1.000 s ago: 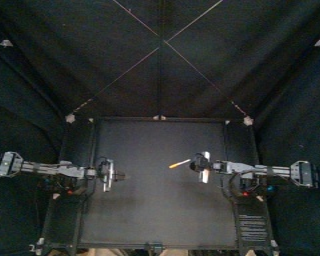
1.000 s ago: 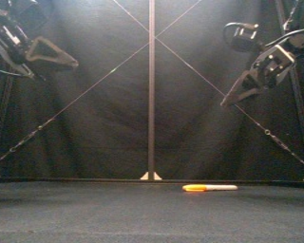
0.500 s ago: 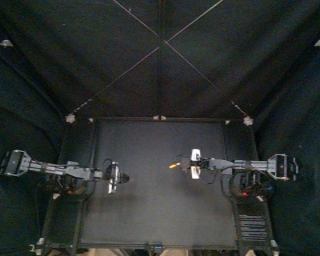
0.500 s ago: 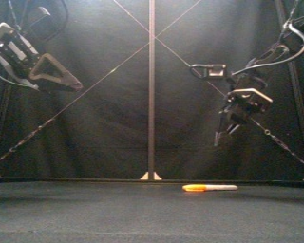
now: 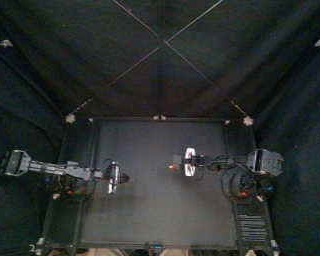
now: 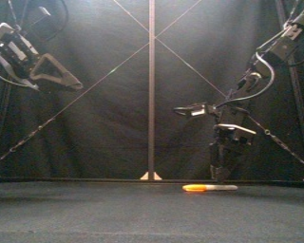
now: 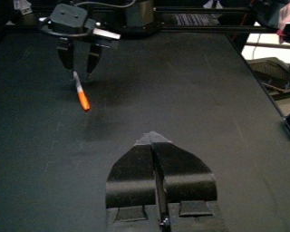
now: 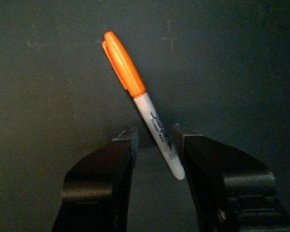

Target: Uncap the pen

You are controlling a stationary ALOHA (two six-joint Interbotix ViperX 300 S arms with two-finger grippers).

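1. A black bench [image 5: 149, 215] carries one thing: a pen [image 6: 209, 188], a marker with an orange cap [image 8: 120, 62] and a pale barrel [image 8: 159, 136], lying flat.
2. The right gripper [image 6: 220, 176] hangs tips-down directly above the pen. Its jaws are parted a moderate way, one on each side of the barrel, and the cap reaches out beyond the tips. In the level front view the tips look just short of the bench, so I judge the pen is not yet clasped.
3. The left gripper [image 7: 152, 138] is held high and well apart from the pen. Its jaws are pressed together to a point and hold nothing.
4. The step in hand looks to be the first grasp of the pen. To do it well, the right gripper should lower until its tips nearly touch the bench, with the barrel centred between the jaws, then close squarely across it.
5. The hold belongs on the barrel, clear of the cap, so the cap is free for the other gripper to seize.
6. The barrel is round and smooth, so an off-centre squeeze may roll or skid it. A slow, even closing is safer.
7. After the lift, the left gripper would need to open before it takes the cap and pulls along the pen's length.
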